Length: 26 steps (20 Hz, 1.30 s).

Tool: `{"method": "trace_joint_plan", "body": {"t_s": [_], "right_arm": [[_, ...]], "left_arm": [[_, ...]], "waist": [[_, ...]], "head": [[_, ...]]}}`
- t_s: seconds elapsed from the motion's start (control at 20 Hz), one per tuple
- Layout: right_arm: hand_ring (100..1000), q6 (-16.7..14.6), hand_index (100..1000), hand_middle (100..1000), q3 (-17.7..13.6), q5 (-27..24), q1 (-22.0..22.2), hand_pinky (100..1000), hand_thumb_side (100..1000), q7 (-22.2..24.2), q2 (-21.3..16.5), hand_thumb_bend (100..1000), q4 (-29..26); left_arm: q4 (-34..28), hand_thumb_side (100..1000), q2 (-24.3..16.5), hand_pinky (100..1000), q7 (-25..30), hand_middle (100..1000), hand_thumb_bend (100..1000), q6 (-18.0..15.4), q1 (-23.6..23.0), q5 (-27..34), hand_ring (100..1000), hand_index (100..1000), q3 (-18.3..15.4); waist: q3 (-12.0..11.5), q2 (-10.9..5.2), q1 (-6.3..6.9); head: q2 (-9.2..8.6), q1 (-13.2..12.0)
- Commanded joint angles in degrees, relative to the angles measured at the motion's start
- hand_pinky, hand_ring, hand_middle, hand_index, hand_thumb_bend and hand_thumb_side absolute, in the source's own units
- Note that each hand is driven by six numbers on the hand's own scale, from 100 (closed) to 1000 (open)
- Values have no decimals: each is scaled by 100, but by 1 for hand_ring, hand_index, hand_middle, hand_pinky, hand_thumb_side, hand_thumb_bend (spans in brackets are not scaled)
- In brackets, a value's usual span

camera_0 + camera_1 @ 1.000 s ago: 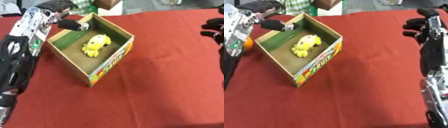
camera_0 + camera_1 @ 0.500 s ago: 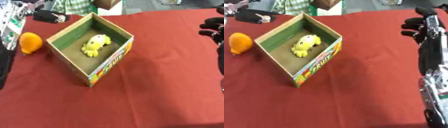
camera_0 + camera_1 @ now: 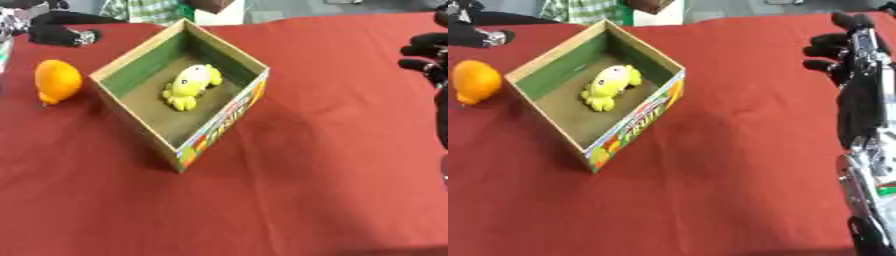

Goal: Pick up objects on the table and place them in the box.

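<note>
An open cardboard box (image 3: 229, 118) with green inner walls and a fruit print stands left of centre on the red cloth. A yellow soft toy (image 3: 192, 85) lies inside it on the floor. An orange rounded thing (image 3: 57, 80) sits on the cloth just left of the box, outside it. My left hand (image 3: 63, 31) shows at the top left corner, beyond the orange thing, with its fingers stretched toward the box and nothing in them. My right hand (image 3: 846, 47) hovers open at the right edge, far from the box.
My right forearm (image 3: 866, 150) runs down the right edge of the right eye view. Beyond the table's far edge are a chequered cloth (image 3: 144, 10) and a brown thing (image 3: 651, 5). Red cloth (image 3: 332, 165) covers the table.
My left arm has pulled back from the box's far left corner toward the upper left, uncovering the orange thing beside the box. The right hand has stayed put.
</note>
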State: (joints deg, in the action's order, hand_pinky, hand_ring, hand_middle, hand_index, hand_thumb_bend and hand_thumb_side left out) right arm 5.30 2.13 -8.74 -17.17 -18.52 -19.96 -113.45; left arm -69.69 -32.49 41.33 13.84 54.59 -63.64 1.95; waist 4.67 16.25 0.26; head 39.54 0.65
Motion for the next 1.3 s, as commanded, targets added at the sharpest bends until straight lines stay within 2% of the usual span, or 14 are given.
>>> {"method": "trace_joint_plan", "body": {"t_s": [0.05, 0.4, 0.75, 1.3], "right_arm": [[672, -3, 851, 599, -50, 43, -61, 668, 873, -26, -156, 100, -115], [672, 0, 851, 599, -47, 36, -65, 668, 872, -21, -130, 100, -115], [672, 7, 851, 599, -42, 33, -63, 668, 873, -13, -120, 100, -115], [672, 22, 852, 598, -38, 36, -48, 668, 874, -7, -107, 100, -115]], "left_arm": [[62, 860, -279, 848, -4, 965, 412, 104, 52, 36, 961, 1000, -130], [406, 866, -264, 841, -55, 958, 384, 266, 9, 195, 945, 1000, -205], [892, 843, -202, 841, -95, 960, 428, 324, 30, 486, 945, 1000, -162], [1124, 788, -271, 836, 45, 956, 449, 292, -1, 90, 938, 1000, -157]], "waist": [[-3, -89, -3], [-2, -95, -23], [25, -66, -35], [32, -19, -33]], "head": [[-97, 14], [-165, -37], [-233, -62], [-232, -45]]}}
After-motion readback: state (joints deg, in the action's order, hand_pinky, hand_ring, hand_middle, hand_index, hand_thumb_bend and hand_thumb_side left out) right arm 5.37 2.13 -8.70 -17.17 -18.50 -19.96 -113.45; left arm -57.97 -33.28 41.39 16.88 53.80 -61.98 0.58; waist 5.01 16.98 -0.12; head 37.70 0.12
